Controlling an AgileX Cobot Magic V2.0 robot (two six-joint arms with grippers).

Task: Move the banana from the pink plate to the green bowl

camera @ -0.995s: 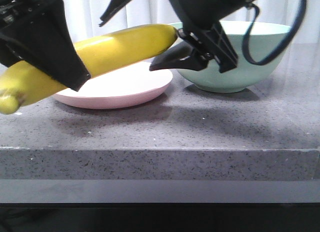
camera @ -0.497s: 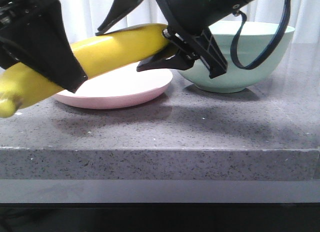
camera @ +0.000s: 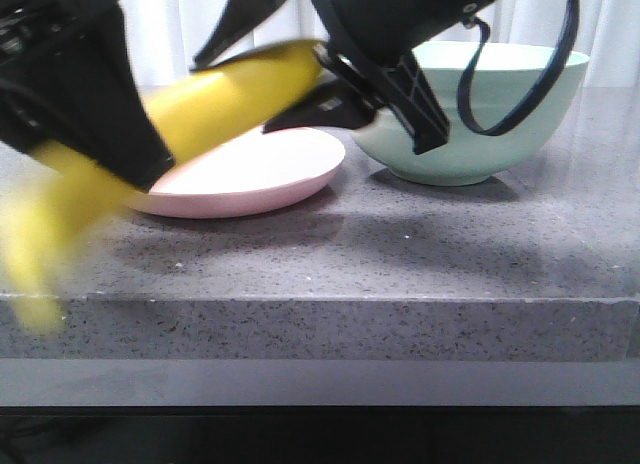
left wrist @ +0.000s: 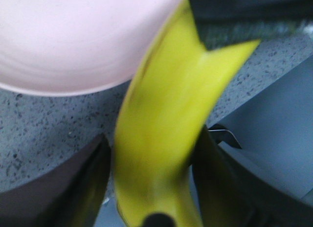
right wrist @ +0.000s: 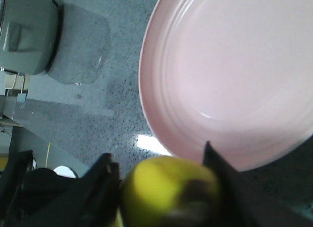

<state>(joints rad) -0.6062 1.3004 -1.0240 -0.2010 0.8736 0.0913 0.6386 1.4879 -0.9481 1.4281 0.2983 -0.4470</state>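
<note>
Mid-carry: only right pincer (right wrist: 161, 188) clamped on banana (camera: 200, 104), clear of pink plate (camera: 250, 174); next needs swinging right into green bowl (camera: 480, 124).

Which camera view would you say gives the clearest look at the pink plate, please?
The right wrist view: it looks down on the pink plate, showing its rings, rim and bare surface. The front view sees the plate edge-on, partly behind the banana. The left wrist view catches only a blurred arc.
</note>
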